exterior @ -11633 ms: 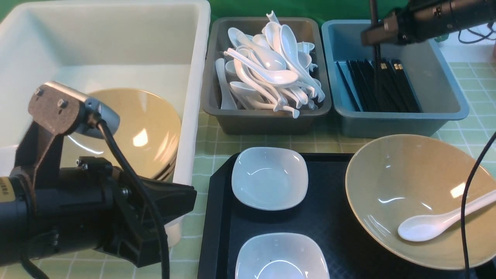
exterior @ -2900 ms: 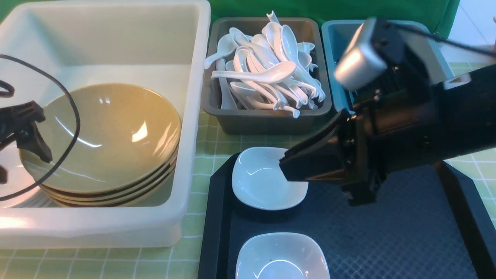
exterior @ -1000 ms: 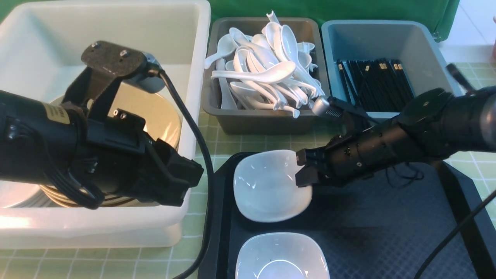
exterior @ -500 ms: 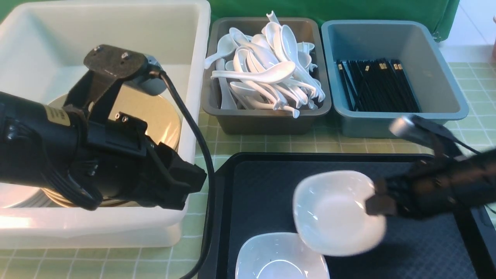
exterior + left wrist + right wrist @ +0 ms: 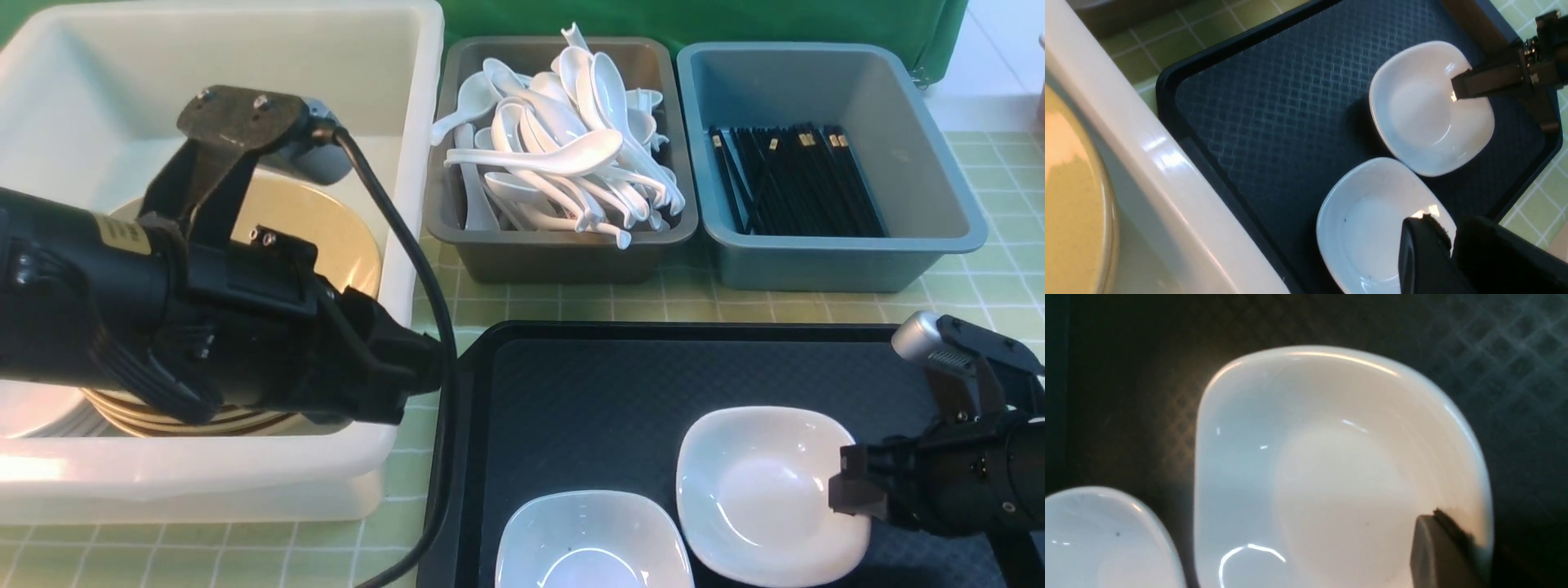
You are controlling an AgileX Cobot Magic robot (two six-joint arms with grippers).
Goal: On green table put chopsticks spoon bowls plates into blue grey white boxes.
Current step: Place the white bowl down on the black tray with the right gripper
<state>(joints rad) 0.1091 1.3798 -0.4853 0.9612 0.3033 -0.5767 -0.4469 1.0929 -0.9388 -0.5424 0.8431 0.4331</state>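
Note:
My right gripper [image 5: 845, 490] is starting to open at the right rim of a white square plate [image 5: 755, 490], which rests on the near right part of the black tray [image 5: 588, 384]. In the right wrist view one finger [image 5: 1437, 555] lies inside the plate [image 5: 1331, 469]; the other is hidden under the rim. A second white plate [image 5: 592, 547] lies on the tray's near edge, close beside the first. My left gripper [image 5: 420, 371] is shut and empty at the white box's [image 5: 416, 163] near right corner. In the left wrist view it [image 5: 1453, 241] hangs above the second plate [image 5: 1372, 228].
A stack of tan bowls [image 5: 347, 245] sits in the white box, partly behind my left arm. The grey box [image 5: 563, 257] is piled with white spoons [image 5: 571, 155]. The blue box [image 5: 816, 265] holds black chopsticks [image 5: 796, 180]. Green checked cloth lies around the tray.
My right gripper has carried the white plate from the tray's far left to its near right and lowered it. My left arm has edged slightly toward the tray.

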